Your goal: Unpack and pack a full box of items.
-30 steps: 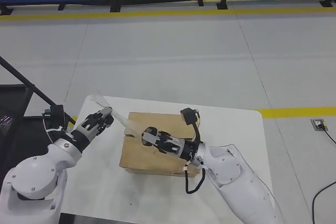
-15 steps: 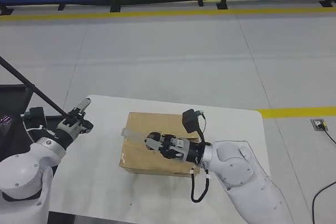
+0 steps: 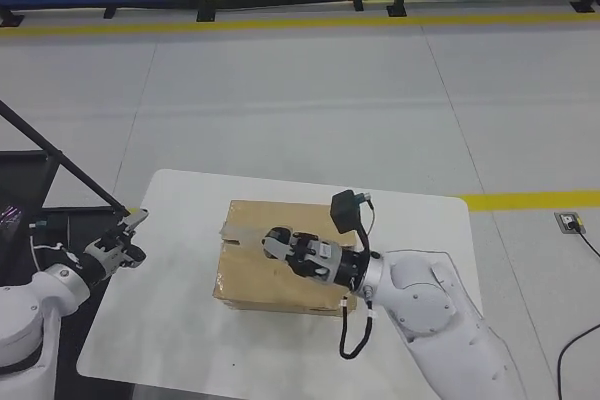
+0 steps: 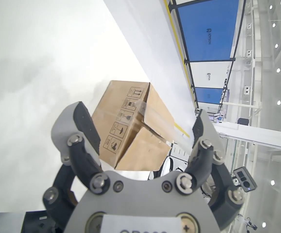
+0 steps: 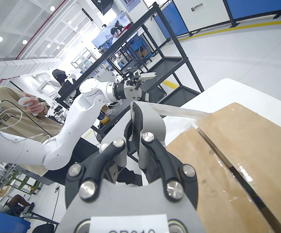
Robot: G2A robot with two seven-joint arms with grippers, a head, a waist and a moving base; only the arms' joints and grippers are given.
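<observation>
Right claw (image 5: 142,112) clenched on tape strip (image 5: 179,111) over shut box (image 3: 280,280) mid-table (image 3: 180,300), left claw (image 4: 141,109) released well aside; unsealing step, next likely calls for pulling tape free, then lifting flaps.

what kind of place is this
Probably a factory or robot test hall: a yellow line marks the smooth grey floor, blue panels stand along its edge, and black steel racks stand beside the table.
</observation>
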